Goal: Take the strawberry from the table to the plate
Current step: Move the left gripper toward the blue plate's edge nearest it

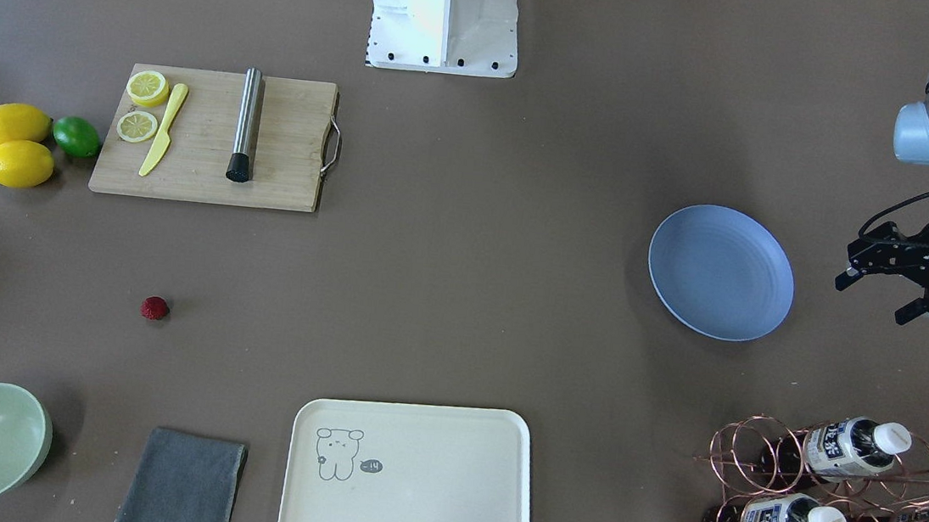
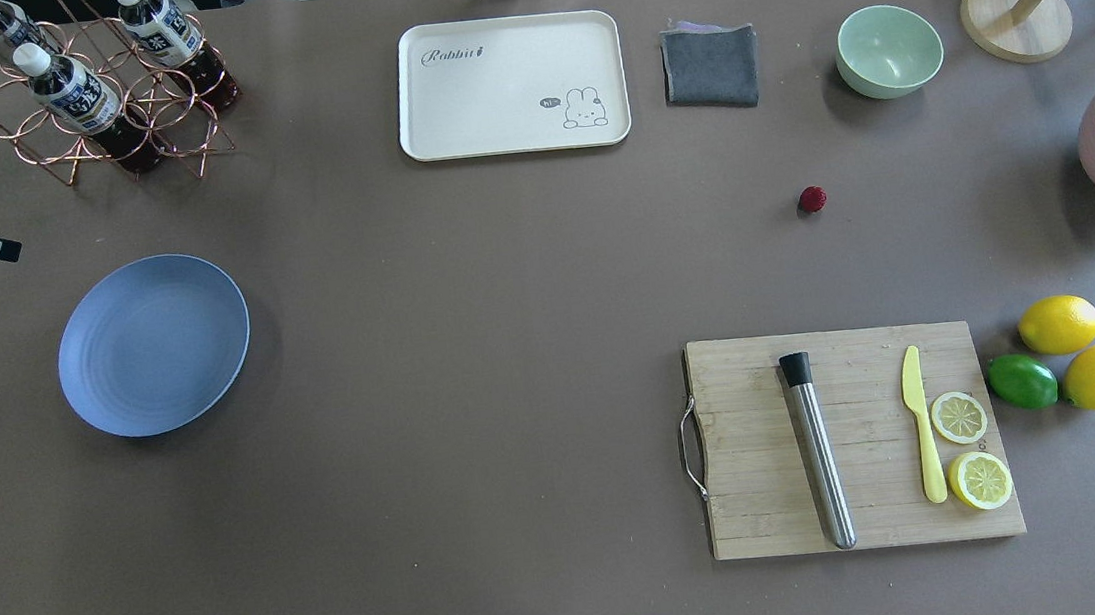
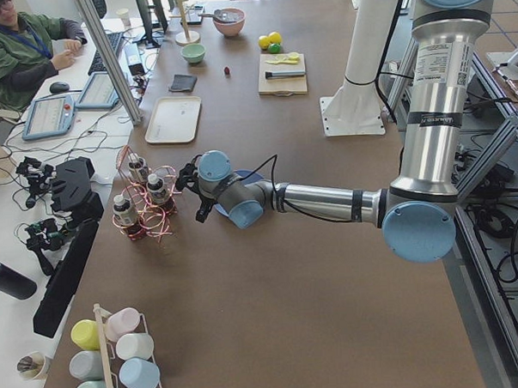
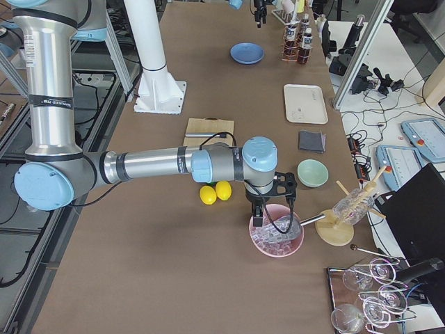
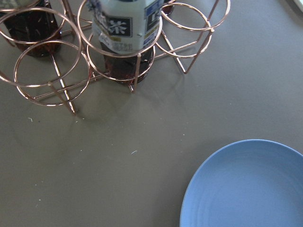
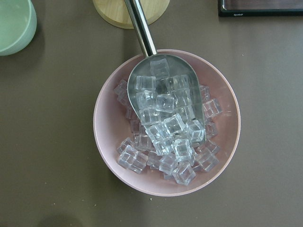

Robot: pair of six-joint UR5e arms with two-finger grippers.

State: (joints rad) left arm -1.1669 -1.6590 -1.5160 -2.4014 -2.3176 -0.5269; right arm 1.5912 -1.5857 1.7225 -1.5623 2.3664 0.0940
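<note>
The strawberry (image 2: pixel 811 199), tiny and dark red, lies alone on the brown table (image 2: pixel 467 305) between the green bowl and the cutting board. Far across the table sits the blue-grey plate (image 2: pixel 154 343), with nothing on it. My left gripper (image 1: pixel 874 296) hovers beside the plate's outer side, near the bottle rack. It is open and holds nothing. The left wrist view shows the plate's rim (image 5: pixel 246 189) and the rack. Only the side view shows my right gripper (image 4: pixel 272 212), above the pink ice bowl, and it is open.
A cutting board (image 2: pixel 852 439) carries a steel muddler, a yellow knife and lemon slices. Two lemons and a lime (image 2: pixel 1022 380) lie beside it. A cream tray (image 2: pixel 511 85), grey cloth (image 2: pixel 710 66), green bowl (image 2: pixel 888 51) and bottle rack (image 2: pixel 101 99) line one long edge, with the ice bowl (image 6: pixel 165 123) off to one side.
</note>
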